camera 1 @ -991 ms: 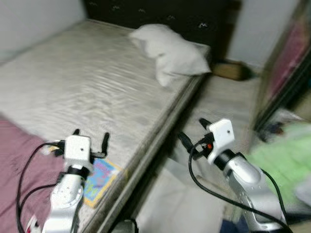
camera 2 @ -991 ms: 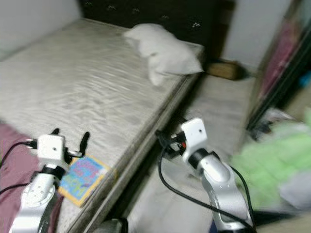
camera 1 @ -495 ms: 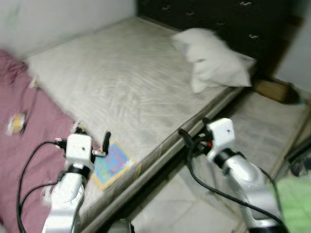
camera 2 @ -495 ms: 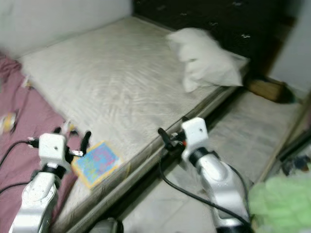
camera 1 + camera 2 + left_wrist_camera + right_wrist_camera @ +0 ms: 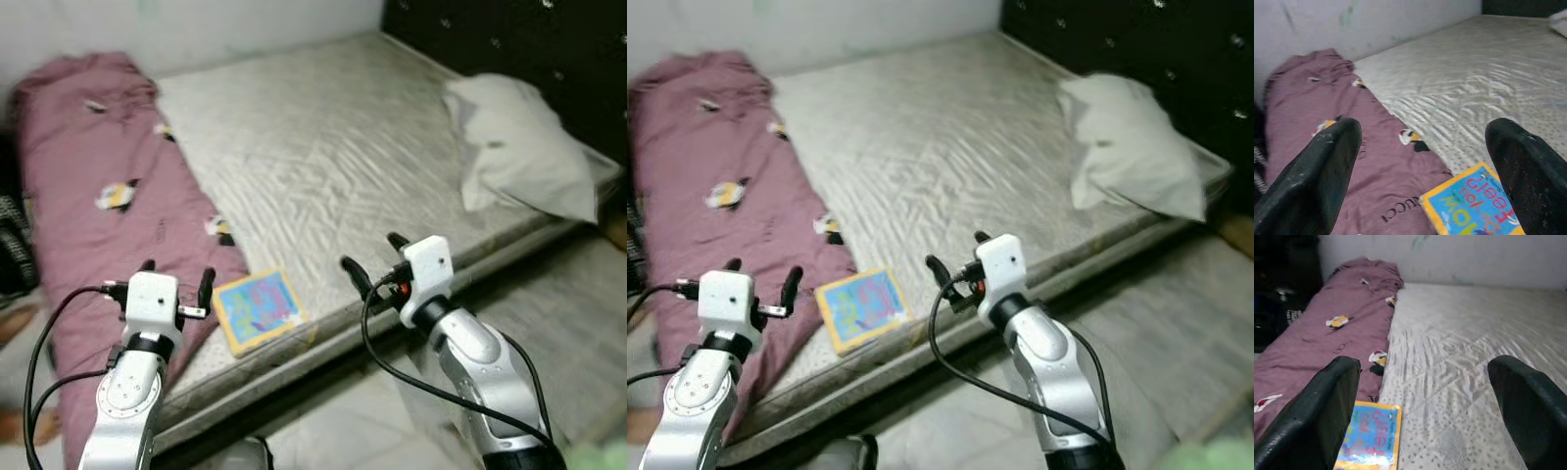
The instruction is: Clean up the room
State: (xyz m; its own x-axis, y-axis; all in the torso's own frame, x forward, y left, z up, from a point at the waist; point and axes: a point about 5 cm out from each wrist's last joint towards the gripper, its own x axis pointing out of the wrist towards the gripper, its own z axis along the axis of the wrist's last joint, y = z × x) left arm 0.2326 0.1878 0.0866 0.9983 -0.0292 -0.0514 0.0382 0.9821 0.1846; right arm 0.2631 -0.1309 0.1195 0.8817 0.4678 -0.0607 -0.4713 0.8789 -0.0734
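Observation:
A colourful children's book (image 5: 260, 308) lies flat near the front edge of the bare mattress (image 5: 343, 157). A mauve blanket (image 5: 98, 186) with small penguin prints is spread along the mattress's left side. A white pillow (image 5: 519, 157) rests at the right end by the dark headboard. My left gripper (image 5: 176, 279) hovers open above the blanket, just left of the book (image 5: 1479, 205). My right gripper (image 5: 372, 257) hangs open over the mattress edge, right of the book (image 5: 1371, 443). Neither holds anything.
A dark tufted headboard (image 5: 509, 49) stands at the right. The pale wall (image 5: 176, 24) runs behind the bed. Light floor (image 5: 578, 313) lies in front of and right of the bed frame. A dark object (image 5: 12, 255) sits at the far left.
The camera has swung left, so the bed, pillow and book slid right in view and the mauve blanket came fully into sight. Both grippers stay open and raised.

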